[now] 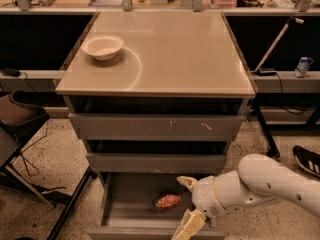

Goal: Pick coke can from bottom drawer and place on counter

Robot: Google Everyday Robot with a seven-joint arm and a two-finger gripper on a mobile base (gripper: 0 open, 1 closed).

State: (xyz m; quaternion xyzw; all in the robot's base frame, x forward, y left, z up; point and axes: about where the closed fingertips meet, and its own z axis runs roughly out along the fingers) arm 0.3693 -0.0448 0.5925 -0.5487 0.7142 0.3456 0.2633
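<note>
**Tool open beside the can in the bottom drawer**

I have the tool (pixel 179 208) down at the bottom drawer (pixel 127 206), which is pulled out toward the near side. Its two pale fingers (pixel 186 182) are spread wide and hold nothing: one reaches over the far part of the drawer, the other hangs at the near front edge. The coke can (pixel 167 201) lies on its side on the grey drawer floor, right of centre, just left of the gap between the fingers. I cannot tell whether either finger touches it. The white arm (pixel 270 184) comes in from the right, low over the floor.

Above, the middle drawer (pixel 155 162) and the top drawer (pixel 155 126) show their flat grey fronts. The worktop (pixel 175 49) carries only a white bowl (pixel 102 46), standing upright near its far left corner, well apart from the can.
</note>
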